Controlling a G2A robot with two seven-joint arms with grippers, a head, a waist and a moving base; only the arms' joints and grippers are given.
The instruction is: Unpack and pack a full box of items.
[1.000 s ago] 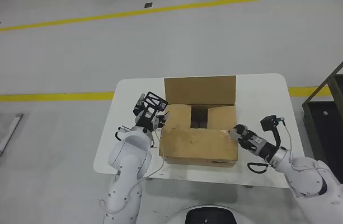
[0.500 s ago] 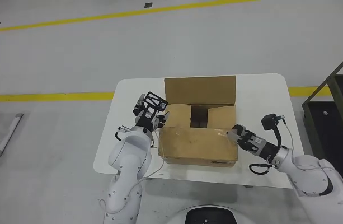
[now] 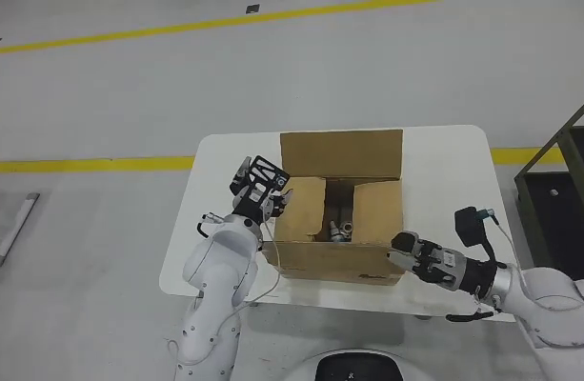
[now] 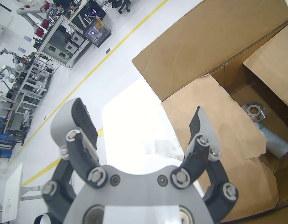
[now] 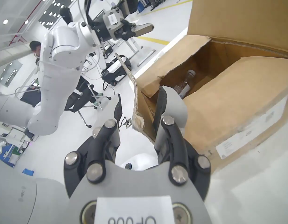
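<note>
A brown cardboard box (image 3: 339, 257) stands mid-table, its back flap (image 3: 341, 152) upright and both side flaps folded inward. Inside lie a metal flange (image 3: 341, 229) (image 4: 253, 111), a grey tube (image 4: 272, 141) and a clear bottle (image 5: 184, 82). My right gripper (image 3: 406, 250) (image 5: 141, 110) is at the box's front right corner, part open at the torn edge of the front flap (image 5: 134, 89), which is pulled outward. My left gripper (image 3: 271, 193) (image 4: 141, 122) hovers open at the box's left side, one finger (image 4: 200, 127) beside the left flap (image 4: 218, 122), holding nothing.
The white table (image 3: 444, 162) has bare room to the right and left of the box. A dark metal frame (image 3: 558, 190) stands off the table's right edge. A yellow floor line (image 3: 82, 164) runs behind.
My right gripper has drawn back toward the table's front edge with the front flap, uncovering the box's inside and its items. The left gripper has hardly moved.
</note>
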